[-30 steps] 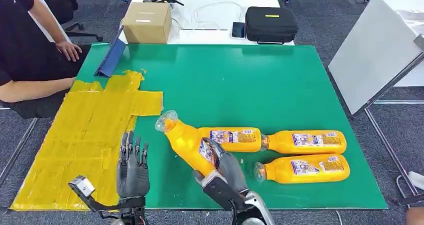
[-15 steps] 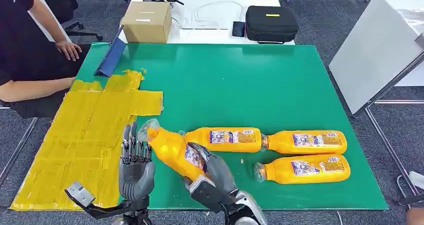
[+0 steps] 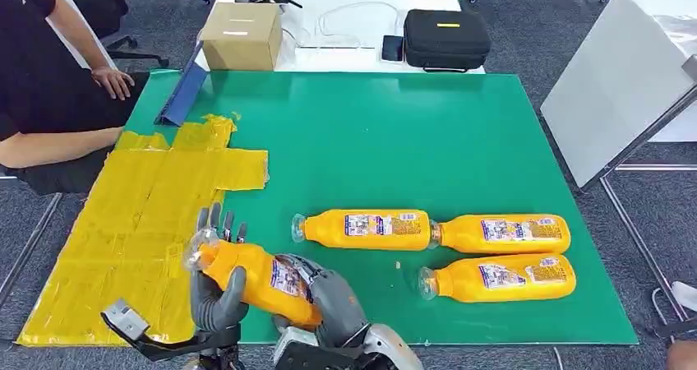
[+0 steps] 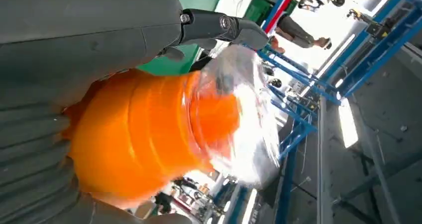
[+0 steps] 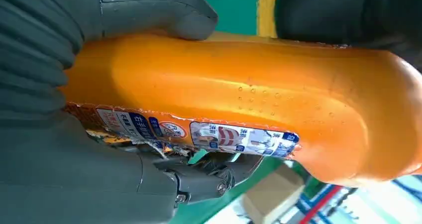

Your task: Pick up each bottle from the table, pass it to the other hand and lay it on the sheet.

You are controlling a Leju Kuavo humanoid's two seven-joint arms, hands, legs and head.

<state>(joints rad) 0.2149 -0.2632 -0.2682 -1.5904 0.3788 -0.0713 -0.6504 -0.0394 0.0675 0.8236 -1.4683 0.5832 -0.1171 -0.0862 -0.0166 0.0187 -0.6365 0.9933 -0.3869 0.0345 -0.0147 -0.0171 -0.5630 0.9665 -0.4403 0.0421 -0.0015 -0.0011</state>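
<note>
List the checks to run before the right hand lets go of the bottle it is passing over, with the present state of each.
1. Right hand grips the held bottle body: ok.
2. Left hand wraps the neck end: not yet.
3. Left grip firm enough to carry alone: cannot tell.
4. Yellow sheet bare beside the left hand: ok.
5. Three bottles on the green table lie apart from the handover: ok.

Both hands, left hand [image 3: 218, 292] and right hand [image 3: 329, 300], have grey ribbed covers, thick grey thumbs, darker screw-jointed fingers [image 4: 219, 25]
</note>
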